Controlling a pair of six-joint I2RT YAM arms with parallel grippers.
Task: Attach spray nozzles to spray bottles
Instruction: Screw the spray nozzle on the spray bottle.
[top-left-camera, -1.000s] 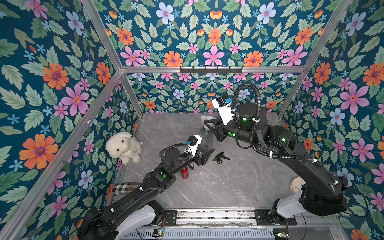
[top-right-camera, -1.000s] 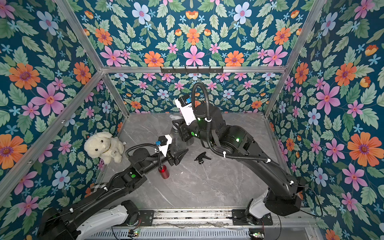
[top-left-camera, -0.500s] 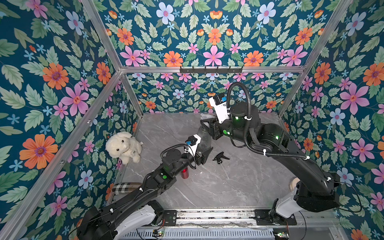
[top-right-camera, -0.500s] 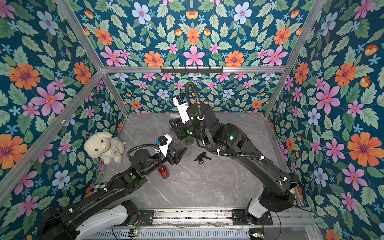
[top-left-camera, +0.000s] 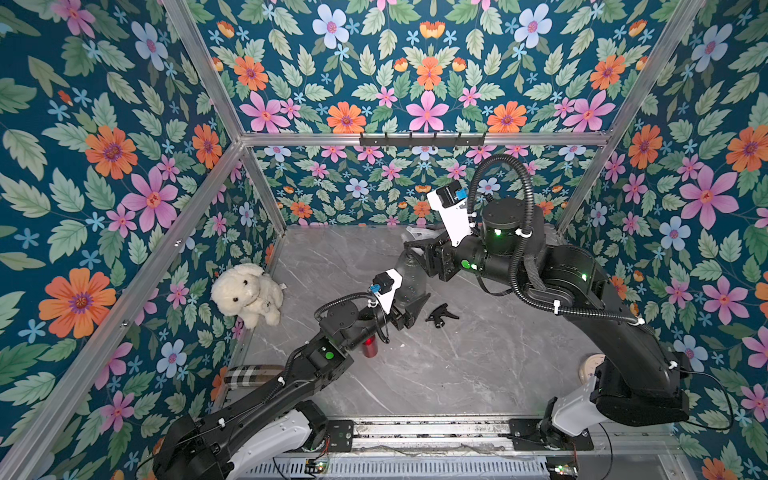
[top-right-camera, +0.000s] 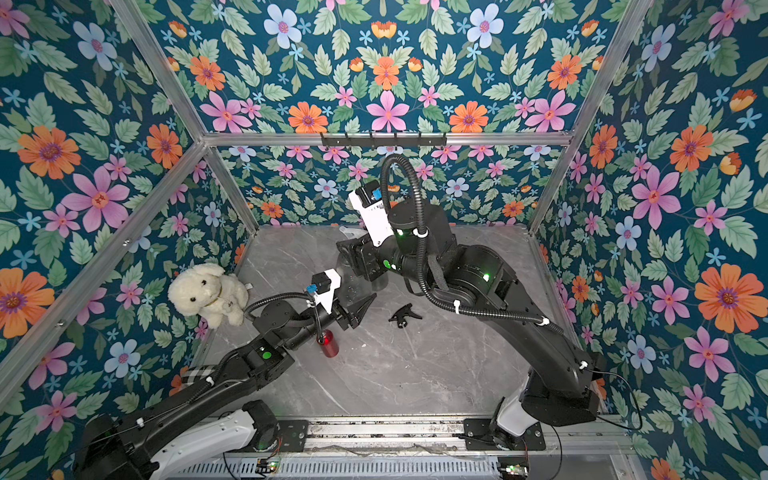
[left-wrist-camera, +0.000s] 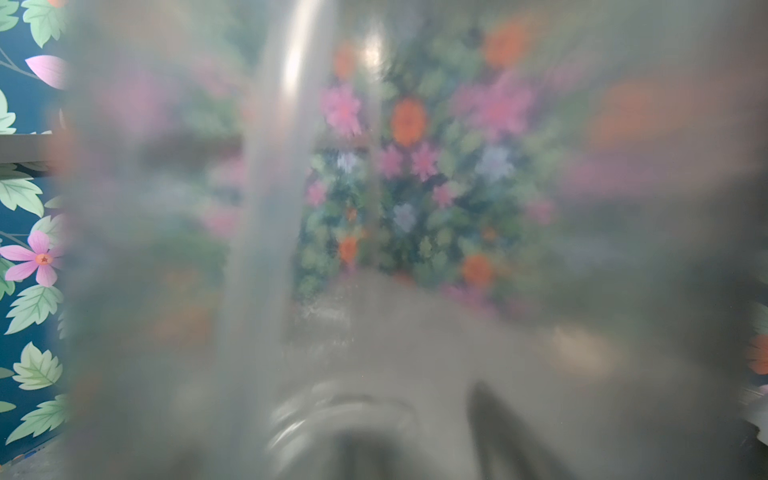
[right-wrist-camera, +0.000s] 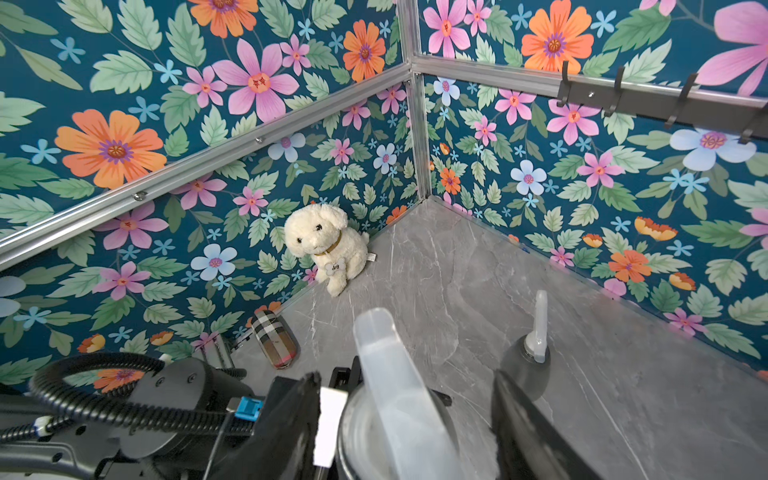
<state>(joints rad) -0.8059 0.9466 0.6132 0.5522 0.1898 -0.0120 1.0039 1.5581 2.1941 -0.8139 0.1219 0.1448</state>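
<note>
We see the left pincer (top-left-camera: 411, 297) clasping the grey bottle (top-left-camera: 409, 276) upright near the middle of the counter (top-left-camera: 457, 374). The right pincer (right-wrist-camera: 405, 376) stands parted, clear on either side of the whitish nozzle (right-wrist-camera: 374, 332) atop that bottle's neck (the black nozzle (top-left-camera: 440, 314) lies at its four o'clock).
</note>
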